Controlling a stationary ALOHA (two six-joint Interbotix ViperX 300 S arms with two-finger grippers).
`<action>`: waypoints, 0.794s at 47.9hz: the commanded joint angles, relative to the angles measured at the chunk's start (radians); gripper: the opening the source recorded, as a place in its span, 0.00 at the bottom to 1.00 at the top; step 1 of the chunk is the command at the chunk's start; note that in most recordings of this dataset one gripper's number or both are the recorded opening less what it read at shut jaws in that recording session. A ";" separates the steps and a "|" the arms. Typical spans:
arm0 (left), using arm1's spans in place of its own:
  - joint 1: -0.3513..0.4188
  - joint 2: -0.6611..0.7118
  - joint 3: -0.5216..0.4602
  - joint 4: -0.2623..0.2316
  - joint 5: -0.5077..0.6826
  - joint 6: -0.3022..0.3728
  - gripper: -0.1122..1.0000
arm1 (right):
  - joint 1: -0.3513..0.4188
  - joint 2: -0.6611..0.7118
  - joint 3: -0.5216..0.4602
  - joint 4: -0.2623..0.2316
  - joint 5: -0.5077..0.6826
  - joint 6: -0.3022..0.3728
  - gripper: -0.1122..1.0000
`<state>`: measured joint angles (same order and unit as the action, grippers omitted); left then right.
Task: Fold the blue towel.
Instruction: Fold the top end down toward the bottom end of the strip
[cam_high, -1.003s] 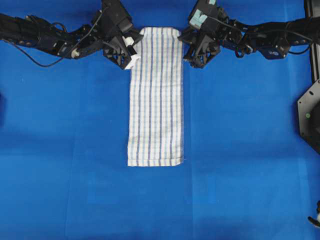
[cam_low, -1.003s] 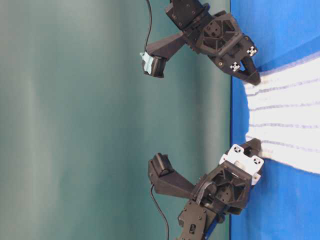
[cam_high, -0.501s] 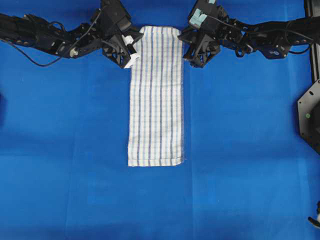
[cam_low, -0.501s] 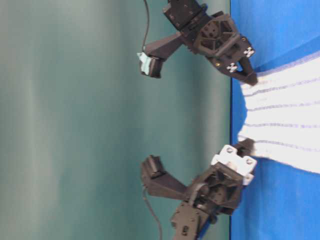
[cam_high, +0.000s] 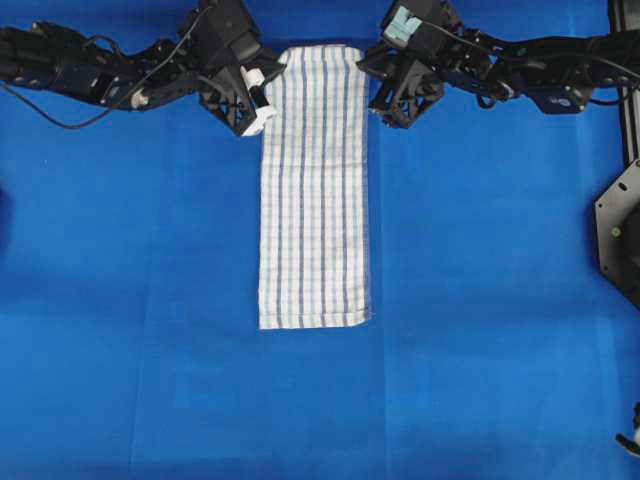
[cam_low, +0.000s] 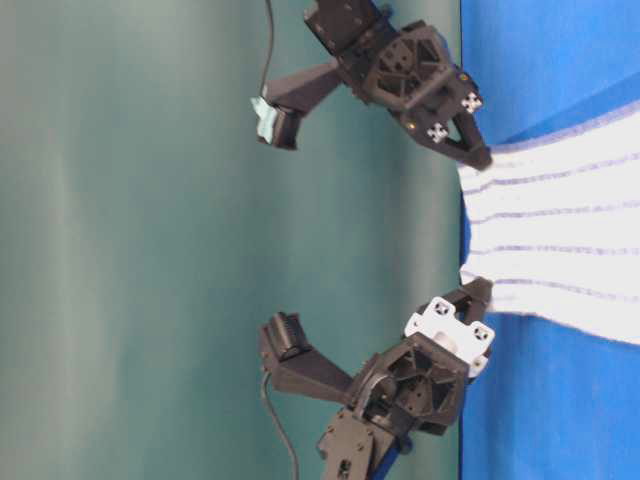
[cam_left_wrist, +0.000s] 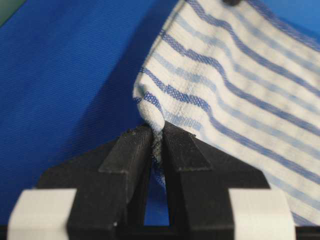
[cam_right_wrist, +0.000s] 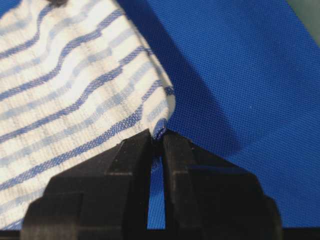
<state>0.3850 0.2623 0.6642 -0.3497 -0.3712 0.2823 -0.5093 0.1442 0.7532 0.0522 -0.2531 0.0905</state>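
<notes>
The blue towel (cam_high: 314, 190), white with thin blue stripes, lies as a long narrow strip down the middle of the table. My left gripper (cam_high: 262, 108) is shut on its far left corner (cam_left_wrist: 150, 107), the cloth pinched between the black fingers (cam_left_wrist: 127, 150). On the other side, my right gripper (cam_high: 378, 103) is shut on the far right corner (cam_right_wrist: 162, 117). In the table-level view both grippers (cam_low: 478, 290) (cam_low: 478, 157) hold that end of the towel (cam_low: 560, 250) lifted a little off the table. The near end (cam_high: 315, 320) lies flat.
A plain blue cloth (cam_high: 480, 300) covers the whole table. A black mount (cam_high: 620, 235) stands at the right edge. Behind the table's far edge is a green wall (cam_low: 150, 240).
Both grippers have lifted the held end of the towel; the towel's near end has slid slightly toward the far edge.
</notes>
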 joint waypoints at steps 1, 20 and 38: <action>-0.035 -0.069 0.006 0.005 0.008 0.002 0.14 | 0.028 -0.066 0.011 0.002 0.006 0.005 0.17; -0.245 -0.268 0.146 0.000 0.021 -0.123 0.14 | 0.239 -0.249 0.137 0.103 0.029 0.009 0.17; -0.486 -0.267 0.144 -0.005 0.015 -0.229 0.14 | 0.477 -0.268 0.172 0.245 0.044 0.009 0.17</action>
<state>-0.0721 0.0031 0.8299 -0.3528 -0.3497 0.0644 -0.0690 -0.1058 0.9296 0.2823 -0.2071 0.1012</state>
